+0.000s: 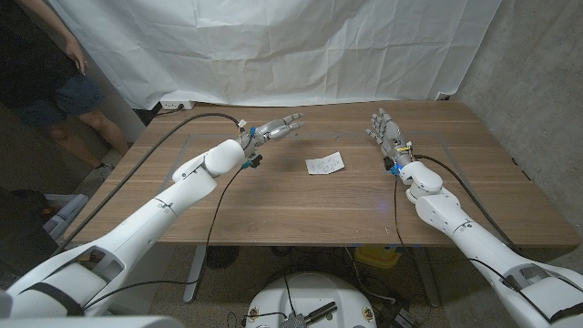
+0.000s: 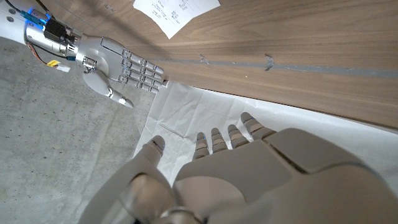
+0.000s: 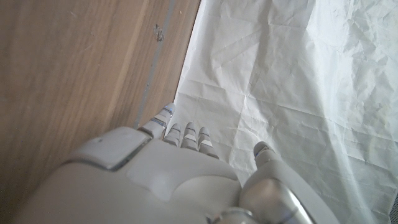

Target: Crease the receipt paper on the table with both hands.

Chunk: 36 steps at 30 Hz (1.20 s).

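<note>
Receipt (image 1: 325,165) between open hands; left wrist view shows print.

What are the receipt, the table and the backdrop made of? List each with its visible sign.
Receipt: thin white paper, matte, with small dark print; it lies nearly flat.
Table: wood or wood-look laminate, brown with lengthwise grain and a soft sheen; which one cannot be told.
Backdrop: white sheet, probably paper or thin fabric, matte, covered in fold lines and wrinkles.
</note>
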Available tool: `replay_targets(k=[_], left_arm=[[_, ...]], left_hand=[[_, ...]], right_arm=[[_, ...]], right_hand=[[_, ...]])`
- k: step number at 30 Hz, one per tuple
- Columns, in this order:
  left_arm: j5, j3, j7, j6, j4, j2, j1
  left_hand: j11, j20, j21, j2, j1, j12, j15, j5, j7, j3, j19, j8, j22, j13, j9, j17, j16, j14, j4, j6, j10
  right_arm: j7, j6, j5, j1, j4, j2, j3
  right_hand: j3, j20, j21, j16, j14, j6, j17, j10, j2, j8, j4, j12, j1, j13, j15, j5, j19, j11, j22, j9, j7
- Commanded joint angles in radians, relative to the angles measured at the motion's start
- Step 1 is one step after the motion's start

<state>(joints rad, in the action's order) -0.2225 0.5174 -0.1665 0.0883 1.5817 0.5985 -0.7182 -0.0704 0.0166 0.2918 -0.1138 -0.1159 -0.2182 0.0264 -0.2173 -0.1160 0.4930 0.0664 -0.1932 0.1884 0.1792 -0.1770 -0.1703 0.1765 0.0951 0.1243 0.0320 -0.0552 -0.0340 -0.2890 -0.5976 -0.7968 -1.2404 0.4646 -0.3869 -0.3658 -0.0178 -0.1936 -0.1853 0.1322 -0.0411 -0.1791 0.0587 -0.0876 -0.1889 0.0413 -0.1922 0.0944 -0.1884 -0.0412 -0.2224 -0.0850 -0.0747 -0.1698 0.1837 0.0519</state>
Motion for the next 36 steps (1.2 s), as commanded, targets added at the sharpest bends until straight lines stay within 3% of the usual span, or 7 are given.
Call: replay_targets(k=[1, 11, 27, 36], left_arm=[[-0.066, 0.07, -0.034, -0.003, 0.029, 0.039, 0.037], [-0.096, 0.099, -0.033, -0.002, 0.06, 0.071, 0.029], [-0.237, 0.18, -0.021, -0.037, 0.109, 0.131, 0.03], [-0.257, 0.214, -0.038, -0.047, 0.09, 0.139, 0.048]], left_hand=[[-0.007, 0.001, -0.006, -0.052, -0.005, 0.006, 0.007, 0.003, -0.008, 0.01, 0.017, 0.003, 0.005, 0.004, -0.001, -0.002, -0.002, 0.019, 0.005, 0.0, 0.0], [-0.023, -0.012, -0.017, -0.052, -0.003, 0.018, 0.027, 0.006, -0.019, 0.018, 0.041, 0.014, 0.007, 0.004, -0.001, -0.003, -0.007, 0.053, 0.011, 0.026, -0.023], [-0.038, -0.034, -0.03, -0.054, 0.003, 0.035, 0.045, 0.009, -0.039, 0.03, 0.069, 0.025, 0.01, 0.004, 0.001, -0.004, -0.009, 0.104, 0.023, 0.084, -0.083], [-0.045, -0.037, -0.037, -0.056, 0.009, 0.038, 0.051, 0.011, -0.041, 0.035, 0.087, 0.026, 0.011, 0.003, 0.001, -0.004, -0.008, 0.131, 0.031, 0.117, -0.11]], right_arm=[[-0.003, -0.004, 0.004, 0.004, 0.006, -0.006, -0.005], [-0.001, -0.009, 0.011, 0.004, 0.006, -0.013, -0.013], [0.018, -0.015, 0.027, 0.001, -0.001, -0.027, -0.027], [0.112, 0.001, 0.104, -0.023, -0.073, 0.001, -0.044]], right_hand=[[0.001, 0.005, -0.002, -0.005, 0.006, 0.005, -0.005, -0.005, 0.001, -0.005, -0.007, -0.006, 0.011, -0.002, 0.006, 0.004, -0.008, -0.007, -0.003, 0.002, 0.005], [0.001, 0.005, -0.002, -0.005, 0.006, 0.005, -0.006, -0.005, 0.001, -0.005, -0.007, -0.006, 0.009, -0.002, 0.006, 0.005, -0.008, -0.007, -0.003, 0.002, 0.006], [0.002, 0.007, -0.001, -0.005, 0.007, 0.006, -0.007, -0.005, 0.001, -0.005, -0.006, -0.005, 0.007, -0.002, 0.007, 0.006, -0.007, -0.008, -0.003, 0.002, 0.006], [0.0, 0.008, -0.001, -0.005, 0.007, 0.01, -0.007, -0.007, -0.003, -0.006, -0.006, -0.006, 0.007, -0.002, 0.009, 0.006, -0.007, -0.01, -0.003, 0.002, 0.007]])
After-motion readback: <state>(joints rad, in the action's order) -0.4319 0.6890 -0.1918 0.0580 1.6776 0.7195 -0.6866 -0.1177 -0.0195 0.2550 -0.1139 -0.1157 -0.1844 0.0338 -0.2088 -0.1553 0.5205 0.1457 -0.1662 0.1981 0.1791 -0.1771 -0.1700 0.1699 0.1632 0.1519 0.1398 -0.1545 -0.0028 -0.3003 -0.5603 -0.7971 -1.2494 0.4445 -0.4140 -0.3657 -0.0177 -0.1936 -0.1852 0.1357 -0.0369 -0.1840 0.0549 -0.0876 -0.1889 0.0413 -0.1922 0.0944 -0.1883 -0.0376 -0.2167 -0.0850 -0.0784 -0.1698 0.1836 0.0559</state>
